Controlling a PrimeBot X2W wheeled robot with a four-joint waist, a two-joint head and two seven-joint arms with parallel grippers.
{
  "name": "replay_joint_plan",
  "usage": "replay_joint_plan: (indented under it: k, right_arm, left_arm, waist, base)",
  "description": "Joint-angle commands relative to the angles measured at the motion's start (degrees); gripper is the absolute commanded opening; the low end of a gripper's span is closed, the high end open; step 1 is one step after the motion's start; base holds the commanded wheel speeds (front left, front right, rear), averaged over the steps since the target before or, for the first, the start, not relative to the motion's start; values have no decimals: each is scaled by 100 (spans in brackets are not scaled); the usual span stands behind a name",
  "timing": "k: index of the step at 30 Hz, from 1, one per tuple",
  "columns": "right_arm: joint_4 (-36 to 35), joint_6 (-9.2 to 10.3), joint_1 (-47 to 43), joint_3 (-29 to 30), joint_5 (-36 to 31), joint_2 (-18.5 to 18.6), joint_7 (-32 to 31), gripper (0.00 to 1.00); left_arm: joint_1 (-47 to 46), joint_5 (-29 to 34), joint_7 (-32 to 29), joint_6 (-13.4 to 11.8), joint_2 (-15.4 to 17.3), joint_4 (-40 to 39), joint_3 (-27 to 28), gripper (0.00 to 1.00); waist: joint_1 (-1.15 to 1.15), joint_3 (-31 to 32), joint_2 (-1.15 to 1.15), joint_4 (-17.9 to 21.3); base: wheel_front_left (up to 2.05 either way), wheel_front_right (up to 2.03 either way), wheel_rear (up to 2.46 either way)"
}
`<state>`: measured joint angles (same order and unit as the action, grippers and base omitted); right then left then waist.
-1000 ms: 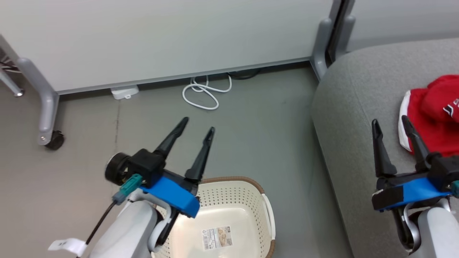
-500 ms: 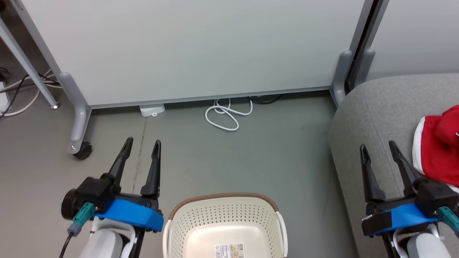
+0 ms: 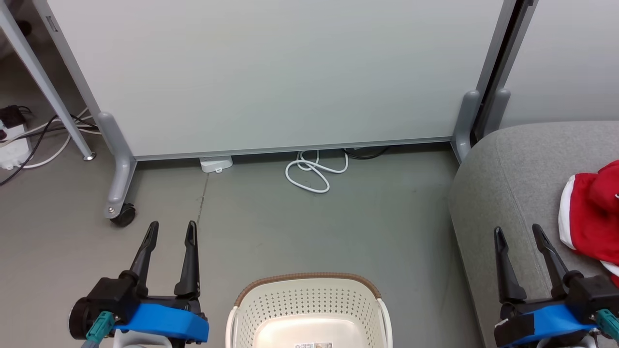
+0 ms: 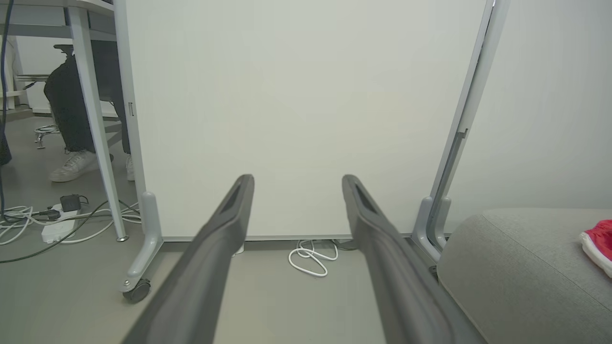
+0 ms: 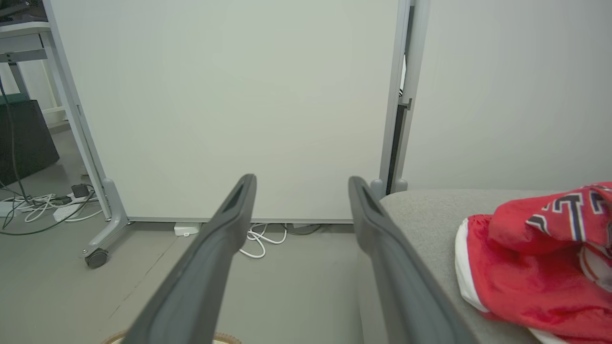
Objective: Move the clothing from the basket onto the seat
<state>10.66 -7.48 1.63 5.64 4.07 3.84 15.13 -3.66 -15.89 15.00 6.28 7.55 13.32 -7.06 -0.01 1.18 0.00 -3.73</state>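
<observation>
The red clothing with white trim lies in a heap on the grey seat at the right; black white-edged lettering shows on it in the right wrist view. The cream basket with its brown rim stands on the floor at the bottom centre, and the part of its inside that shows holds nothing. My left gripper is open over the floor, left of the basket. My right gripper is open above the seat's near edge, just left of the clothing. Nothing is between either pair of fingers.
A white partition panel on grey wheeled feet stands ahead. A coiled white cable and a small white box lie at its base. Cables and a power strip sit far left. A person's feet show behind a table leg.
The camera has tilted upward, so the basket and both grippers sit lower in the picture. My left gripper has swung from over the basket to its left side. Both grippers stayed open.
</observation>
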Motion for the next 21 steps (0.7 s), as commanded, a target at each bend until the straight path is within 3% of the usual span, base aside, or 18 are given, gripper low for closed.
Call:
replay_joint_plan:
  k: [1,21]
  right_arm:
    - [-4,-2,-109,21,-26,-28,2,100]
    - [51,-2,-246,40,-5,-99,2,100]
  left_arm:
    - [56,49,28,27,-14,-32,42,100]
    - [227,343,28,108,-252,10,398,100]
  waist:
    - [1,16,0,-16]
    - [1,117,0,-32]
  base:
    - [0,0,0]
    - [0,0,0]
